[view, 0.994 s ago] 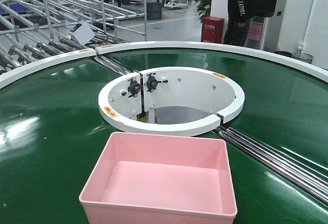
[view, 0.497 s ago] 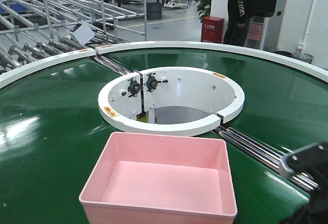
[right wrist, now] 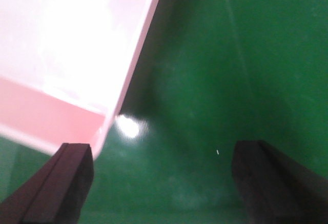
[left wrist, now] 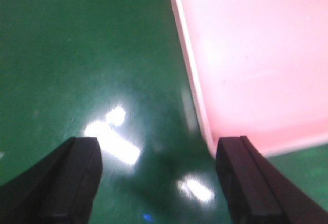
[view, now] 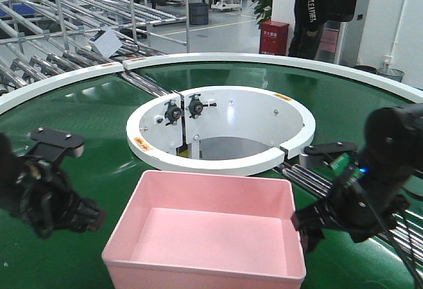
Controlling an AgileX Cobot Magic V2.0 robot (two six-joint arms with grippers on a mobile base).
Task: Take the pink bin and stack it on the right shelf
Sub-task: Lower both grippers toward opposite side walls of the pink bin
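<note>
Two newcomers flank the pink bin [view: 205, 233], unmoved on the green conveyor belt [view: 59, 123]: left pincer [left wrist: 159, 167] and right pincer [right wrist: 159, 175], neither fully in my view a second ago, both gaping open just beside its walls, gripping nothing.

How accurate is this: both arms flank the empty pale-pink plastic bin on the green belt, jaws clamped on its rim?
Not clamped: both wrist views show the jaws wide open over the green belt, not touching the pale-pink plastic bin.

One pink bin [view: 211, 236], two grippers [view: 92, 215] [view: 308, 226], one belt [view: 66, 117]
</note>
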